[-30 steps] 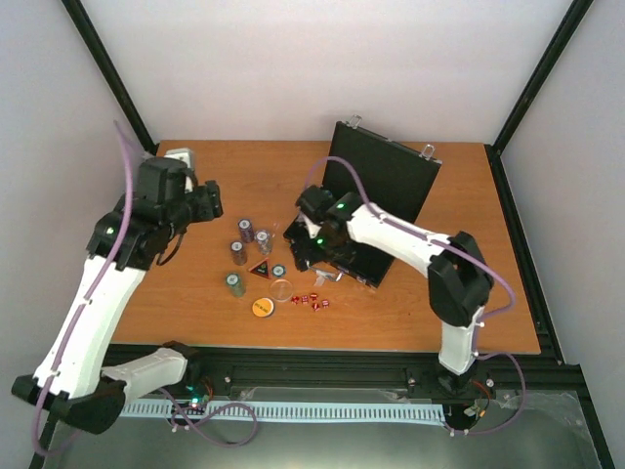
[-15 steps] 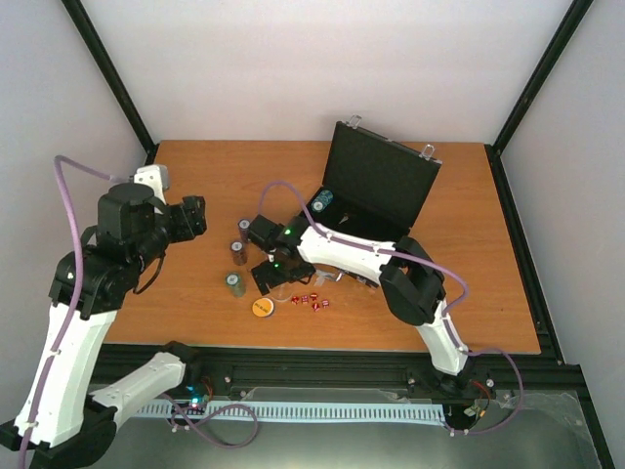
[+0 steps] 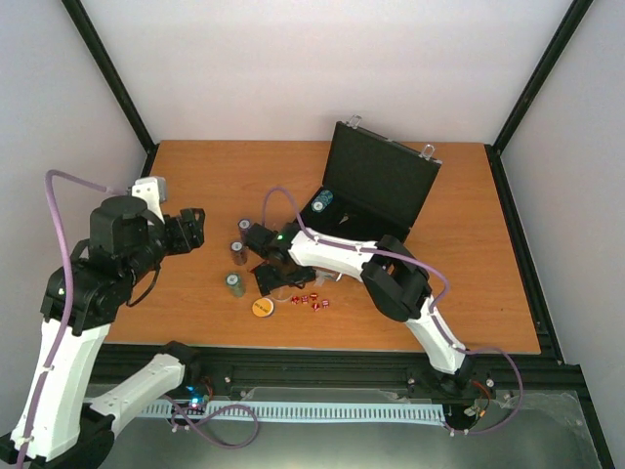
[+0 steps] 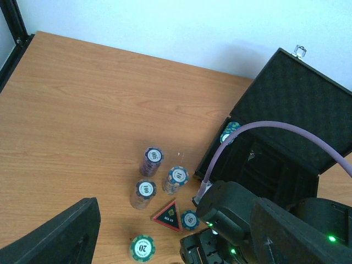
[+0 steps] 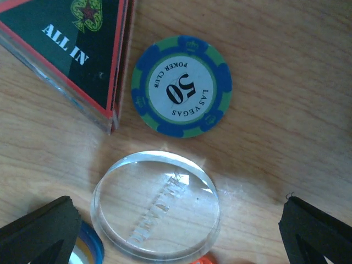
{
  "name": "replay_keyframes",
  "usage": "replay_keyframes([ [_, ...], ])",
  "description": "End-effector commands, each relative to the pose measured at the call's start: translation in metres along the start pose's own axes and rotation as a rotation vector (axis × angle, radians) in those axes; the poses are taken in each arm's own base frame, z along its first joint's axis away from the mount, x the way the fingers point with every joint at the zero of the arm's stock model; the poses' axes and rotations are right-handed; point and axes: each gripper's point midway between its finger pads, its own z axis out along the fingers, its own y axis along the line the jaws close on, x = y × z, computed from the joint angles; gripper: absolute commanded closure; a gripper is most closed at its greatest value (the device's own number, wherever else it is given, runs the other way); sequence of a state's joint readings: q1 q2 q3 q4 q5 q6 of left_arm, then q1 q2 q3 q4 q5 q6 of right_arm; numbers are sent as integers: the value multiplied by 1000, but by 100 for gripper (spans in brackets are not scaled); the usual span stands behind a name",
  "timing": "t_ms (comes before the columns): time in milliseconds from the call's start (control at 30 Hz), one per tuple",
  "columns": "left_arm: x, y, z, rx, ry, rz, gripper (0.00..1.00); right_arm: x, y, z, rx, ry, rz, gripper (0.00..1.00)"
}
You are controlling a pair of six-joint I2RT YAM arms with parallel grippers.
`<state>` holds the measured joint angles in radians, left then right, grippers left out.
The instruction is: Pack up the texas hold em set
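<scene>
The black case (image 3: 376,191) stands open at the back right, with a chip stack (image 3: 322,200) lying in its base. In the left wrist view, chip stacks marked 500 (image 4: 153,155), 10 (image 4: 177,176), 100 (image 4: 145,188) and 20 (image 4: 142,247) stand by the red-black triangle (image 4: 169,214) and a single 50 chip (image 4: 190,219). My right gripper (image 3: 269,280) is low over these pieces and open. Its fingers straddle a clear disc (image 5: 157,204) just below the 50 chip (image 5: 181,86) and the triangle (image 5: 71,49). The orange disc (image 3: 262,307) and red dice (image 3: 312,301) lie near it. My left gripper (image 3: 192,227) hangs open and empty, raised at the left.
The case lid (image 4: 308,104) leans up behind the base, lined with dark foam. Bare wood (image 3: 195,176) stretches left and behind the chip stacks. The right arm's purple cable (image 4: 258,132) arcs over the case front. Black frame posts (image 3: 107,68) bound the table.
My right gripper has swung from the case's front edge leftwards and down over the loose pieces. The left arm has drawn back to the left and risen.
</scene>
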<state>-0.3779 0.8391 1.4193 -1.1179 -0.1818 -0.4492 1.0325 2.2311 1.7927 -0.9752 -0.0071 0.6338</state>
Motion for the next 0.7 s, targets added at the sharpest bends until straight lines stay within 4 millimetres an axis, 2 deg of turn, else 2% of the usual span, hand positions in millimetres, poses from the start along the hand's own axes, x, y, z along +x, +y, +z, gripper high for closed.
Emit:
replay_keyframes([
  [0, 6, -1, -2, 15, 19, 1, 23, -10, 5, 2, 2, -28, 33, 0],
  [200, 7, -1, -1, 16, 23, 7, 23, -11, 5, 9, 15, -17, 31, 2],
  [500, 9, -2, 2, 21, 27, 10, 23, -4, -1, 16, 49, 17, 36, 16],
  [667, 10, -2, 4, 20, 29, 11, 23, 0, -4, 15, 58, 24, 36, 18],
])
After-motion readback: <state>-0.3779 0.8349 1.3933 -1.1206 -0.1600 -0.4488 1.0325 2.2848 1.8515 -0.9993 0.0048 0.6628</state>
